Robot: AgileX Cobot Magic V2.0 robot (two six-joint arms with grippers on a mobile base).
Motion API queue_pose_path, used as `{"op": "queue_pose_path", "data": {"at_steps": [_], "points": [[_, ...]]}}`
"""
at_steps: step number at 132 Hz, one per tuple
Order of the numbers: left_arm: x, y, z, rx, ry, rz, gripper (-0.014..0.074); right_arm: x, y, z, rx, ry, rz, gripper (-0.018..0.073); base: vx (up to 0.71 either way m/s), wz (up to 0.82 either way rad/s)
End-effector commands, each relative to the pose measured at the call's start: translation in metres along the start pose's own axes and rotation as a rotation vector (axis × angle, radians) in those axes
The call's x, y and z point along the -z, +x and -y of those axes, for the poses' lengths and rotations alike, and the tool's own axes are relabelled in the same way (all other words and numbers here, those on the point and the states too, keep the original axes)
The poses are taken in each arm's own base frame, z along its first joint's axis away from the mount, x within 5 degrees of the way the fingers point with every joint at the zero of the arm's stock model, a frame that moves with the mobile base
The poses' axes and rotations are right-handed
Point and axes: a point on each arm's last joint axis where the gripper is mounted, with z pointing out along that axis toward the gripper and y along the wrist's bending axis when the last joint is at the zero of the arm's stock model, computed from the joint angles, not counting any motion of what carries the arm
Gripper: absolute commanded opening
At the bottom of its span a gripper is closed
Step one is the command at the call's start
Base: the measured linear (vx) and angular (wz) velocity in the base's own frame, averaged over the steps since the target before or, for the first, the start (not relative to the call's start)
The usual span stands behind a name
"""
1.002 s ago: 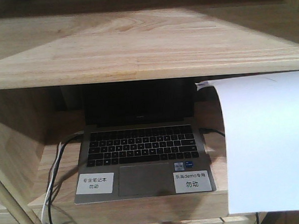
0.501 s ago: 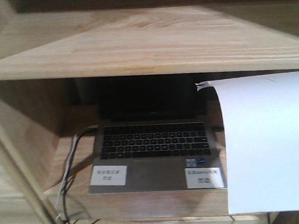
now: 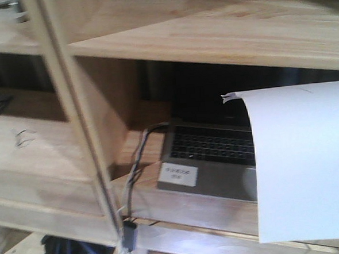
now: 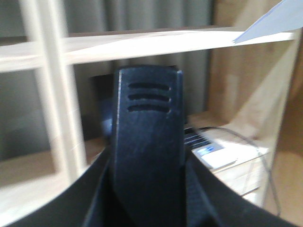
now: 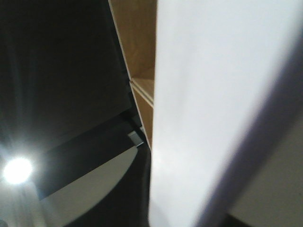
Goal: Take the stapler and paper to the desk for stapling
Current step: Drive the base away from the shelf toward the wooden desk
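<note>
The left gripper is closed on the stapler. In the left wrist view its dark fingers sit tight against both flanks of a smooth black moulded body that stands upright between them. The body's squared top end carries three short horizontal slots. The picture is blurred, so no finer marking on the stapler can be read.

Beyond this gripper stands the wooden shelf unit, built of pale, grained boards with a slim round-edged upright post. Ahead and to the right of the held stapler, an open laptop rests on a lower shelf board. It has a grey metal deck, dark keys and a small white rectangular label at the near left corner. Thin cables trail down from its left side over the board's front edge.

The paper hangs in the air at the right of the front view. It is a plain matt white sheet bent over in a smooth curve at the top, with a small torn nick at its upper left corner. It covers the laptop's right part. In the right wrist view the sheet fills the frame as a blurred white band just in front of the camera, with the shelf's edge behind it and a bright round lamp far off to the left. The right gripper is hidden by the sheet, so its grip cannot be told.
</note>
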Motion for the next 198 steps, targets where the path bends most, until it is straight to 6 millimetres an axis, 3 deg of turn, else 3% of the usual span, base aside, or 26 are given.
{"op": "queue_pose_path", "data": {"at_steps": [1, 198], "points": [[0.0021, -0.0172, -0.0003, 0.011, -0.003, 0.128, -0.0006, -0.0053, -0.0026, -0.0072, 0.008, -0.05, 0.009, -0.0006, -0.11, 0.41], [0.0021, -0.0172, -0.0003, 0.011, -0.003, 0.128, -0.0006, -0.0053, -0.0026, -0.0075, 0.008, -0.053, 0.009, -0.0006, -0.1, 0.41]]}}
